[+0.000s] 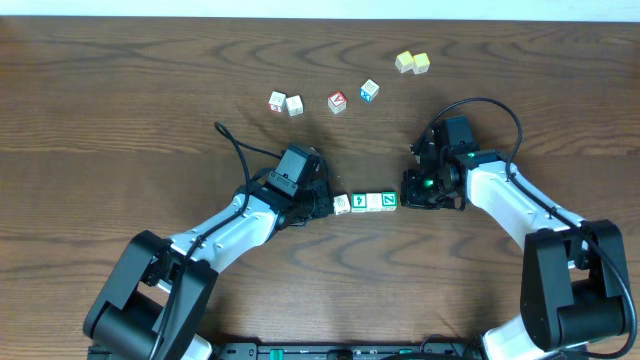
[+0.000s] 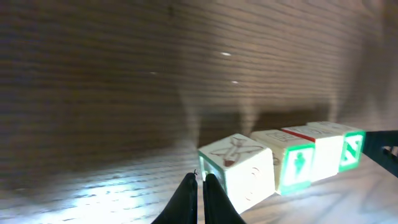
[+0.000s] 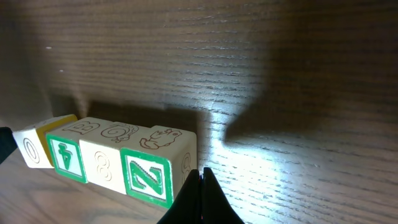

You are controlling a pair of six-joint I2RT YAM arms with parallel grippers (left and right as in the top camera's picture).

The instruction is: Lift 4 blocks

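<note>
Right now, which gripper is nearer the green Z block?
Right. The right gripper sits shut close beside the green Z block, at its end of the row. The left gripper is shut at the opposite end, with the other blocks between.

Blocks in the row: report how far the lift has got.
Done: the four blocks sit end to end in one row between the arms. In hand: the left gripper and right gripper, both shut, stand at opposite ends of the row, apparently to squeeze it. Left: the lift itself; the row looks to rest on the table.
</note>
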